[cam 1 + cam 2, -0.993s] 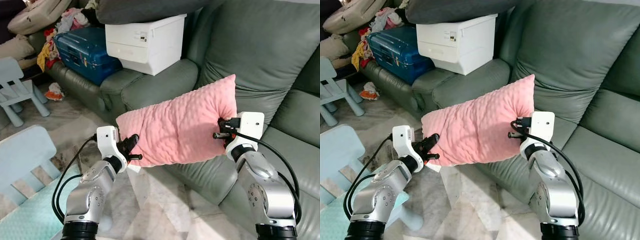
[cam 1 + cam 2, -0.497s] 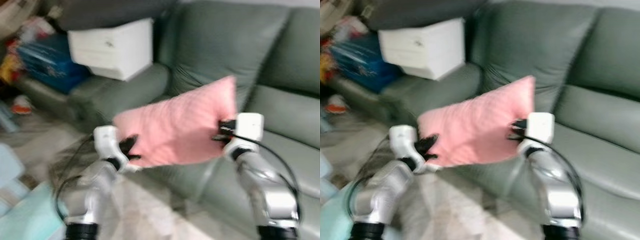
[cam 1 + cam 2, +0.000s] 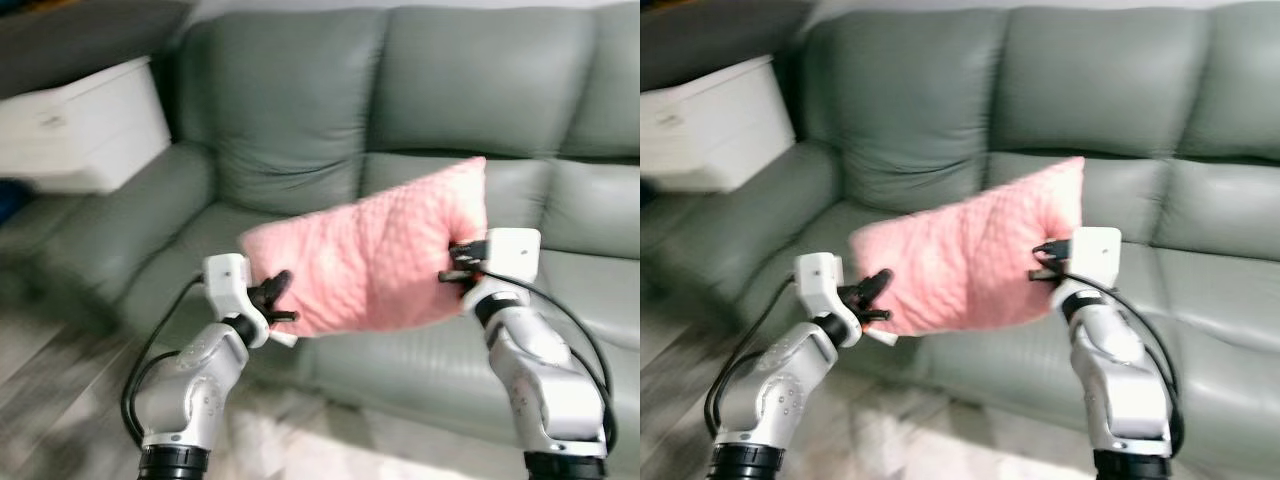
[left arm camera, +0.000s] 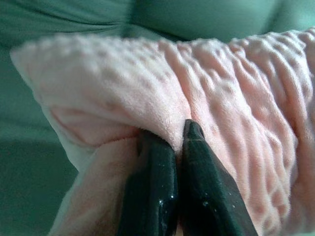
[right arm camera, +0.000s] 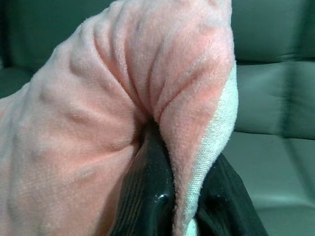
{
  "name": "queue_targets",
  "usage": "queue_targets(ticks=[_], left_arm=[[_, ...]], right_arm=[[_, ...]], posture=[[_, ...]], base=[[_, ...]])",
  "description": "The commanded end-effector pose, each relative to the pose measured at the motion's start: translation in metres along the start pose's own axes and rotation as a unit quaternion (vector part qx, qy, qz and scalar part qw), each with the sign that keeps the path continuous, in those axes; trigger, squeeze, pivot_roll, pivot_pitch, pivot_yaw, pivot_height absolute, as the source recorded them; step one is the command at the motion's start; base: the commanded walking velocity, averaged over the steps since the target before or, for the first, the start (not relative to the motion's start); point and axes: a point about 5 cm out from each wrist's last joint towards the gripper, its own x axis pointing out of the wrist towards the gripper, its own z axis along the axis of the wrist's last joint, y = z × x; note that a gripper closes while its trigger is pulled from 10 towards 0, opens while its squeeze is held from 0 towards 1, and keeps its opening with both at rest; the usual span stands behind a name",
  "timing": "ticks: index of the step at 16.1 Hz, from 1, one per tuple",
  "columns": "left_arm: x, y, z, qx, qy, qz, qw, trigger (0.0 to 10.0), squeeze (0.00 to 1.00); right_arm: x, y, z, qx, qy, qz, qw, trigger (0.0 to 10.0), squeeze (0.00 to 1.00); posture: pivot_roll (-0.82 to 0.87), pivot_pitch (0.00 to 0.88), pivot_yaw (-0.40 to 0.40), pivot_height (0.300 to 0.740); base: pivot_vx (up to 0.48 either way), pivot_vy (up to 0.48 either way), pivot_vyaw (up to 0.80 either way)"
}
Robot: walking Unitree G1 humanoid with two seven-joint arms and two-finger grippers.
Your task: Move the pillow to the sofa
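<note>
I hold a pink, bumpy pillow (image 3: 375, 255) up in the air between both arms, in front of the grey-green sofa (image 3: 300, 110). My left gripper (image 3: 278, 303) is shut on the pillow's lower left corner, and its fingers (image 4: 162, 182) pinch a fold of pink fabric. At the pillow's right edge my right gripper (image 3: 453, 262) is shut on the seam, with the cloth pressed between its fingers (image 5: 152, 191). The pillow hangs over the sofa's seat cushions (image 3: 420, 350), clear of them.
A white storage box (image 3: 85, 125) rests on the sofa's left armrest (image 3: 120, 225). Pale floor (image 3: 60, 400) runs along the sofa's front at the lower left. The seats and backrests at the right carry nothing.
The camera has swung right: the box, suitcase and chairs slid out to the left and the long sofa now faces me. Both grippers still hold the pillow the same way.
</note>
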Motion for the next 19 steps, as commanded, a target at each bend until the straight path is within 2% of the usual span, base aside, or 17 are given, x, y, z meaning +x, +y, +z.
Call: queue_targets(ticks=[1, 6, 10, 13, 19], left_arm=[[-0.0033, 0.0071, 0.0109, 0.005, -0.021, 0.010, 1.000, 10.0, 0.00], [-0.0038, 0.0051, 0.0166, -0.010, -0.045, -0.004, 0.999, 10.0, 0.00], [-0.0048, 0.0061, 0.0178, -0.020, -0.051, -0.005, 0.999, 10.0, 0.00], [-0.0042, 0.0053, 0.0159, -0.011, -0.042, -0.006, 0.999, 10.0, 0.00], [-0.0020, 0.0031, 0.0126, -0.008, -0.029, -0.012, 0.999, 10.0, 0.00]], right_arm=[[0.0012, 0.0131, 0.0075, 0.003, -0.015, 0.022, 1.000, 10.0, 0.00], [0.0015, 0.0128, 0.0085, 0.004, -0.017, 0.021, 1.000, 10.0, 0.00], [0.0008, 0.0136, 0.0110, 0.007, -0.027, 0.024, 0.999, 10.0, 0.00], [0.0011, 0.0138, 0.0115, 0.008, -0.028, 0.024, 0.999, 10.0, 0.00], [0.0018, 0.0145, 0.0112, 0.006, -0.029, 0.024, 0.999, 10.0, 0.00]], posture=[[-0.21, 0.000, 0.073, 0.740], [-0.21, 0.000, 0.075, 0.740], [-0.21, 0.000, 0.076, 0.740], [-0.21, 0.000, 0.076, 0.740], [-0.21, 0.000, 0.077, 0.740]], base=[[0.000, 0.000, -0.74], [0.073, 0.000, -0.74], [0.441, 0.000, 0.00], [0.415, 0.175, 0.00], [0.000, 0.000, 0.00]])
